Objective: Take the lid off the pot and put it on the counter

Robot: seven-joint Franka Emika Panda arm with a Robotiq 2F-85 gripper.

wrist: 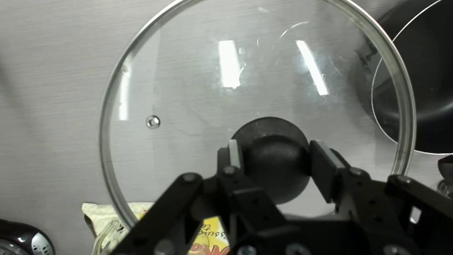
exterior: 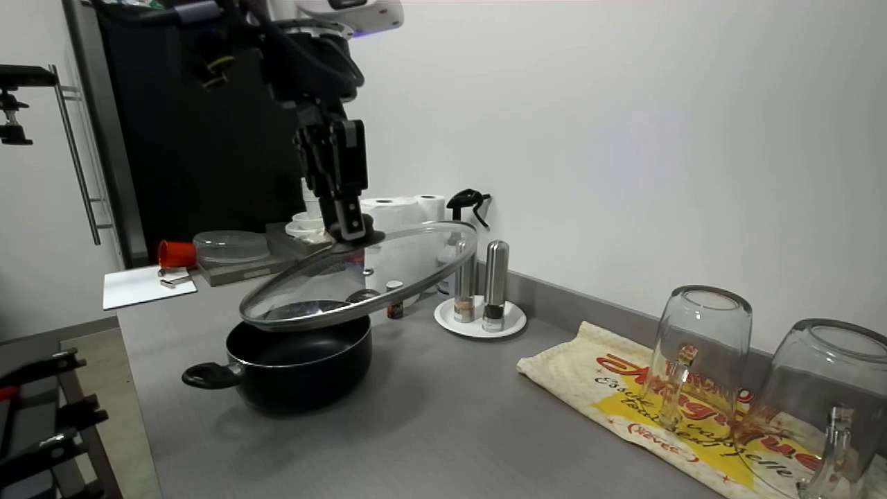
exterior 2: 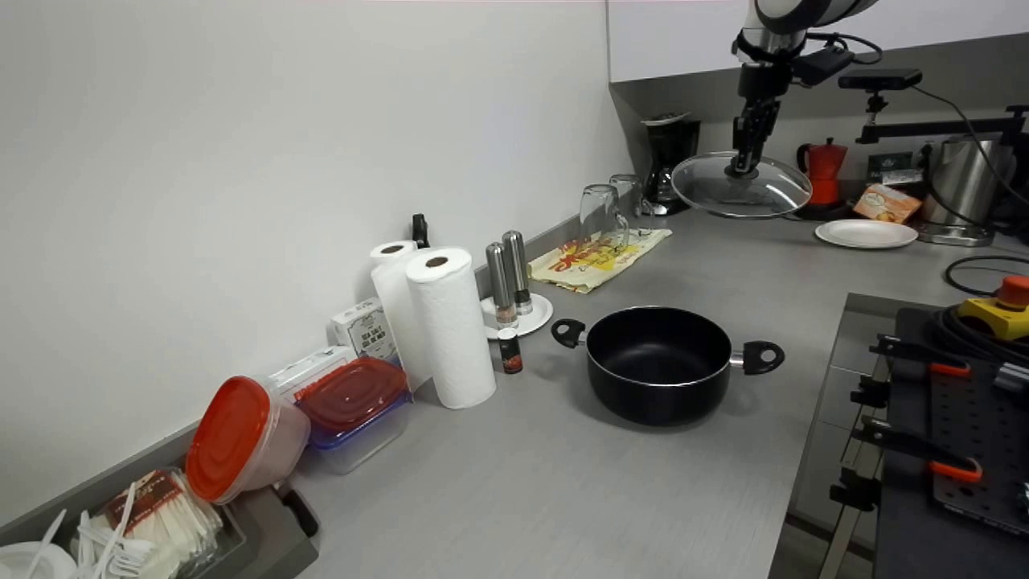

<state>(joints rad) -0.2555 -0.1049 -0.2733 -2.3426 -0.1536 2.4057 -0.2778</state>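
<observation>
At the left in an exterior view, I noted white plastic forks [exterior 2: 127, 553]; next came a round food container [exterior 2: 233, 442] with a red top, tipped on its side. Two paper towel rolls [exterior 2: 452, 334] stood upright, side by side, on the grey counter [exterior 2: 522, 498]. To their right, a small dark spice bottle [exterior 2: 510, 354] was positioned just beside a round white plate [exterior 2: 540, 318] carrying two steel-topped grinders [exterior 2: 498, 277]. Next along the wall, a printed yellow-red dish towel [exterior 2: 572, 273] supported two upturned glass mugs [exterior 2: 599, 213]. The black cooking pot [exterior 2: 659, 402] stood upright and open-topped on the counter, its two loop handles [exterior 2: 752, 358] pointing to opposite sides. A black coffee maker [exterior 2: 671, 153] was located beyond it, by the wall. Further right, the glass lid [exterior 2: 723, 197] hung in the air above the counter, tilted in both exterior views and apart from the pot. The gripper [wrist: 274, 152] held it from above: in the wrist view, the two fingers [wrist: 234, 154] were clamped on opposite sides of the dark round knob [wrist: 277, 179], both in contact with it. A red moka pot [exterior 2: 826, 173], an orange-and-white carton [exterior 2: 887, 203] and a second white plate [exterior 2: 867, 234] came next, followed by a cylindrical steel vessel [exterior 2: 965, 185]. At the far right, nearer to me, a red push button [exterior 2: 1014, 291] was mounted on a yellow housing [exterior 2: 993, 319].
</observation>
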